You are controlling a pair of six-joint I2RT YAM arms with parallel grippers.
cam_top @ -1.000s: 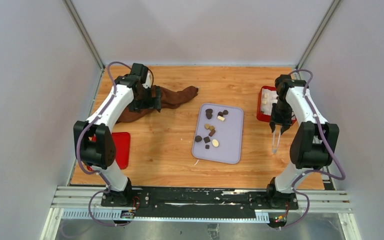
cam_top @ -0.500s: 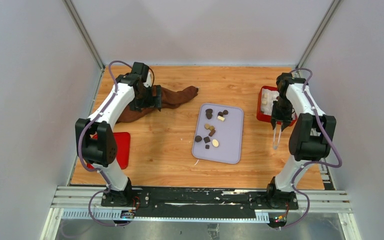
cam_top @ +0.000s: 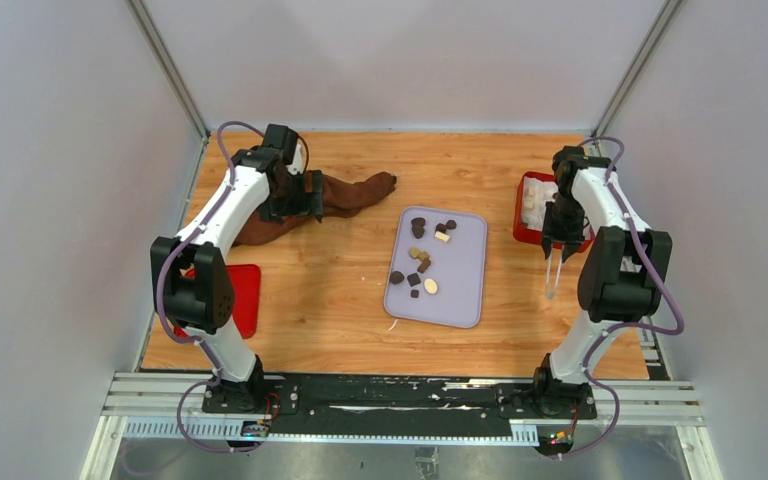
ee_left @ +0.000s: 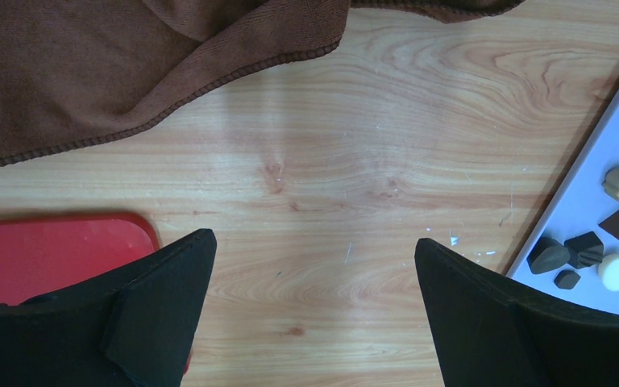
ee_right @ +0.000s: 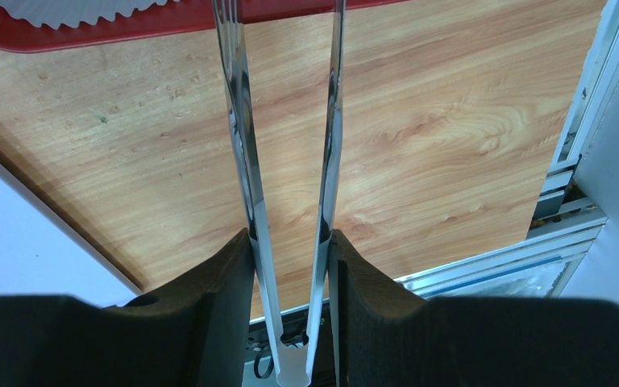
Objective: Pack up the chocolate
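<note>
Several small chocolate pieces (cam_top: 422, 258), dark brown, tan and cream, lie on the lavender tray (cam_top: 460, 290) at mid-table. My left gripper (cam_top: 310, 196) is open and empty, over the brown cloth's edge, left of the tray. In the left wrist view its fingertips (ee_left: 197, 246) stand wide apart over bare wood, with the chocolate pieces (ee_left: 584, 250) on the tray (ee_left: 612, 173) at the right. My right gripper (cam_top: 558, 250) is shut on metal tongs (cam_top: 552, 280), right of the tray. In the right wrist view the gripper (ee_right: 290, 235) squeezes the tongs (ee_right: 243, 145), whose tips are empty.
A brown cloth (cam_top: 350, 192) lies at the back left, also in the left wrist view (ee_left: 89, 64). A red box (cam_top: 532, 205) with white paper cups stands at the back right. A flat red tray (cam_top: 245, 298) lies by the left arm. A metal rail runs along the right edge.
My right arm has shifted slightly toward the red box with the tongs still held. The left arm's elbow has moved a little; its gripper stays by the cloth.
</note>
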